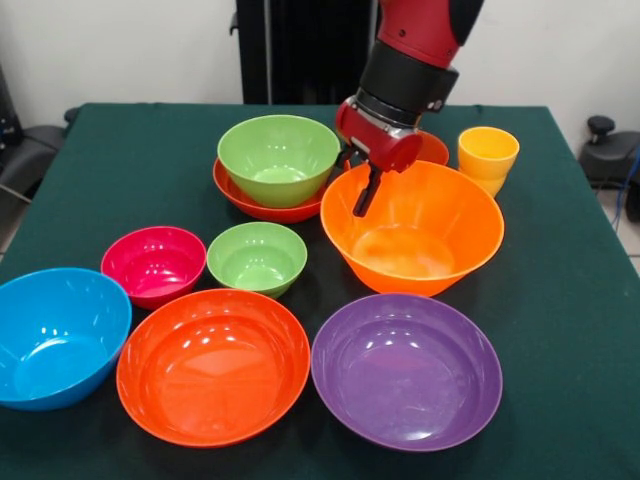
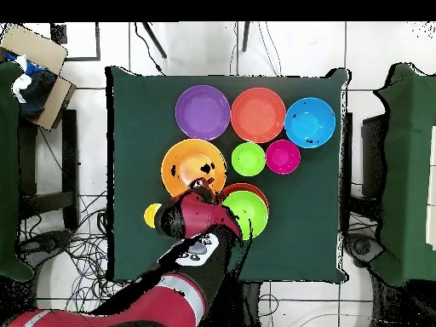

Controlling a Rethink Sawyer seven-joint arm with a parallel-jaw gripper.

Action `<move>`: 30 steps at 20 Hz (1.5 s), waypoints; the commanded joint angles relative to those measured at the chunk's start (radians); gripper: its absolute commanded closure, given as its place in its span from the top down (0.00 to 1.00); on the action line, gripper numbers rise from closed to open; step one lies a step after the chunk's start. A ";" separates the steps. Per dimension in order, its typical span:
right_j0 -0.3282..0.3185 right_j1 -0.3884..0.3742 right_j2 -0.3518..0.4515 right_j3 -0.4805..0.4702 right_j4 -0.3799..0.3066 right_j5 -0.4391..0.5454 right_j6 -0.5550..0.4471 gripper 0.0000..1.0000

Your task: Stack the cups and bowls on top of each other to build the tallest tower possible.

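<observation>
Near edge of table [image 1: 560, 300]: blue bowl [image 1: 55, 335], red-orange bowl [image 1: 212, 365], purple bowl [image 1: 405, 370]. Behind: magenta bowl [image 1: 154, 264], small green bowl [image 1: 257, 257], large orange bowl [image 1: 412, 228]. Hand [image 1: 366, 195] at orange bowl's far rim, grip state unclear. Far: green bowl [image 1: 278, 158] nested in red-orange one [image 1: 262, 205]; yellow cup [image 1: 487, 158].

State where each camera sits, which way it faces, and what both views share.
Front view: across the table from the robot, facing its pedestal; the red-black arm comes down from the top, its gripper at the large orange bowl's rim.
Overhead view: above the table, looking straight down; the arm reaches up from the bottom.
Shared: that bowl, the purple bowl, the yellow cup.
</observation>
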 commanded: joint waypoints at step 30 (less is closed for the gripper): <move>0.029 -0.004 0.088 -0.071 -0.016 0.108 0.005 1.00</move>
